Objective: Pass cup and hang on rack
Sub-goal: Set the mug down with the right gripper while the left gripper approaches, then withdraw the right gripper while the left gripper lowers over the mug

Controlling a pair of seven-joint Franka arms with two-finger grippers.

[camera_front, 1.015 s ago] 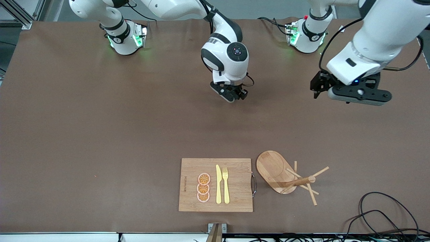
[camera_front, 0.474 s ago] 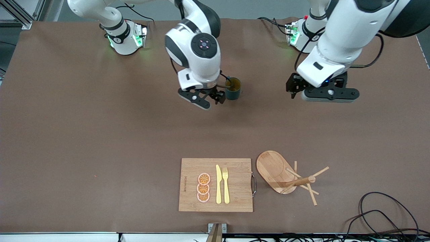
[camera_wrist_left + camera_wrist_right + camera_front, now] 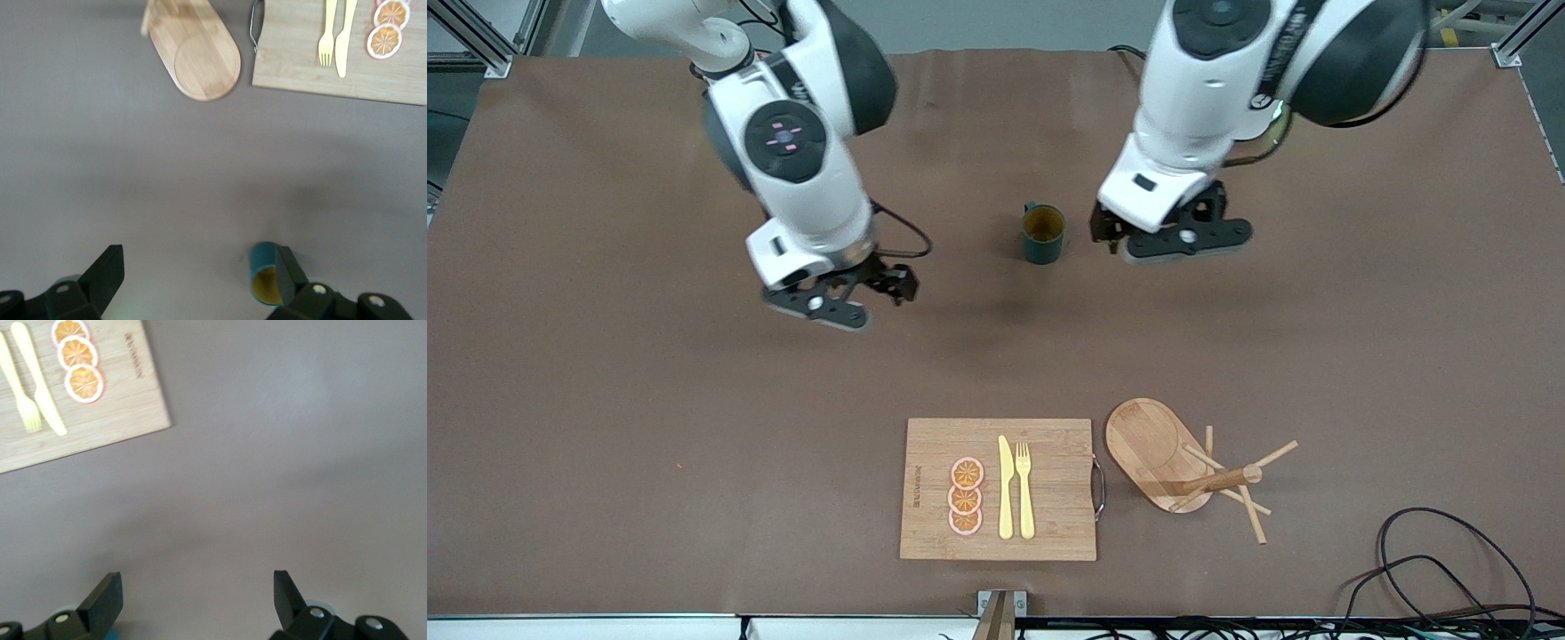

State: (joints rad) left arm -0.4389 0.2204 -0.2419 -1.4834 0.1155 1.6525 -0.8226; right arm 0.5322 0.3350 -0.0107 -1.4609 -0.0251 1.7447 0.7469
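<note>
Two claws hang spread and empty above the tabletop [image 3: 605, 373]. The left claw [image 3: 1169, 238] is just beside the cup [image 3: 1042, 234], which stands upright, held by nothing. The right claw [image 3: 838, 298] is over bare tabletop toward the right arm's end. The rack [image 3: 1183, 467] stands beside the cutting board [image 3: 1049, 480], toward the left arm's end.

Your right gripper [image 3: 854, 298] no longer sits at the cup [image 3: 1042, 234]: a second ago it covered the cup, half a second ago it was just beside it, and now it hangs open over bare table well toward the right arm's end from the cup. The cup now stands free and upright. Your left gripper [image 3: 1138, 238] has closed in from the left arm's end and hangs open just beside the cup.
</note>
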